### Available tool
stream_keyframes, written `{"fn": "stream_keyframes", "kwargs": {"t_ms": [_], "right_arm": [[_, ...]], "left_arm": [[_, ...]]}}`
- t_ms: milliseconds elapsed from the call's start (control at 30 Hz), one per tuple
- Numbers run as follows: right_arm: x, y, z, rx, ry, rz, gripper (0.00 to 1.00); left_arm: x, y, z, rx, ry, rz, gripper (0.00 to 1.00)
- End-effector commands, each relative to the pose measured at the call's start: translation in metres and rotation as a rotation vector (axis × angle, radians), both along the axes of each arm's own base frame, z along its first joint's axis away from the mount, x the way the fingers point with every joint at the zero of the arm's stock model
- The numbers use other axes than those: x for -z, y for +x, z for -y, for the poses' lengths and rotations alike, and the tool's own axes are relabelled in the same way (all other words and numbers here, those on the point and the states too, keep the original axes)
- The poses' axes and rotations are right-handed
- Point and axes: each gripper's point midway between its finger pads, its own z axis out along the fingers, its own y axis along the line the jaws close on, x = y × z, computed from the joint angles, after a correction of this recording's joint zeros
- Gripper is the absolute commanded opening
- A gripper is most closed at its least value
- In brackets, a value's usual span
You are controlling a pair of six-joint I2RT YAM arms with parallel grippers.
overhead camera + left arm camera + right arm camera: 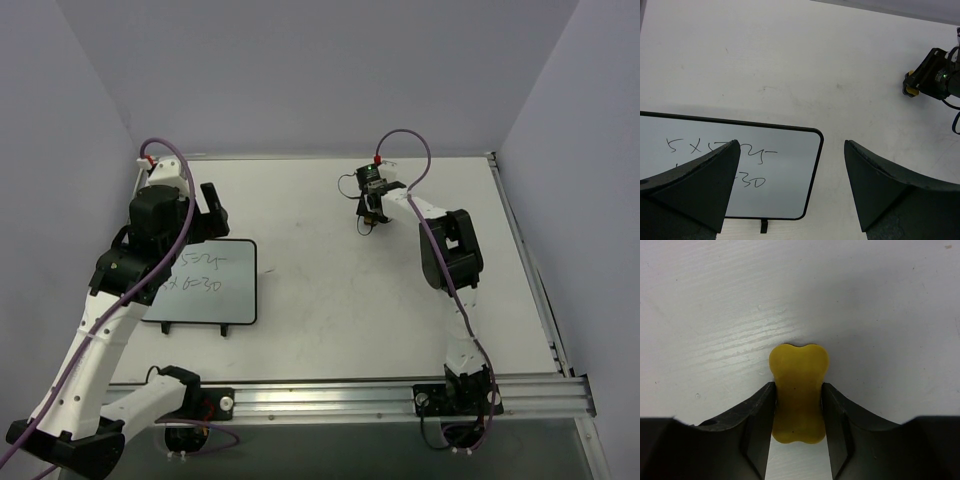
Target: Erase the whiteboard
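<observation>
We see the whiteboard (205, 285) lying flat on the left half of the white surface (330, 290). Its thin black frame is squared to the near edge, and two small black feet (225, 330) stick out from the side closest to the arm bases. From overhead, the left arm (120, 300) crosses the board's left portion and hides part of it.

Two lines of dark handwriting (695, 146) are on the glossy face. The upper line looks like a sum beginning "5 x", and the lower one ends in "30".

The left tool (790, 150) is released, its two dark fingers (705, 185) spread wide with nothing between them. In the left wrist view one finger sits over the board's writing and the other over bare surface beyond the board's rounded right corner. We cannot tell how high it hangs above the board.

At the far middle of the surface, well apart from the board, the right tool (368, 215) is pointed downward and clenched on a small yellow block (799, 370). We see its black fingers pressing both sides of the block's narrow waist, while the block's notched, rounded end juts out past the fingertips toward the surface. We cannot tell whether the block touches the surface.

Purple cables (405, 135) loop from both wrists.
</observation>
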Motion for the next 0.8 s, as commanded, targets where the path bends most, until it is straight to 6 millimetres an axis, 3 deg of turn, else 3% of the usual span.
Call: {"fn": "stream_keyframes", "kwargs": {"t_ms": [0,67,200,767], "right_arm": [[-0.0074,0.0029,0.0044,0.010,-0.030,0.001,0.39],[-0.0110,0.0042,0.0058,0.011,-0.039,0.007,0.47],[-0.0114,0.0049,0.0072,0.010,-0.051,0.005,0.47],[-0.0044,0.0035,0.0065,0.007,-0.049,-0.008,0.38]], "left_arm": [[-0.0116,0.0026,0.0007,0.000,-0.028,0.046,0.94],[-0.0116,0.0024,0.0014,0.002,-0.029,0.046,0.94],[-0.0118,0.0034,0.0008,-0.001,-0.029,0.047,0.94],[-0.0114,0.0027,-0.0011,-0.006,-0.026,0.046,0.94]]}}
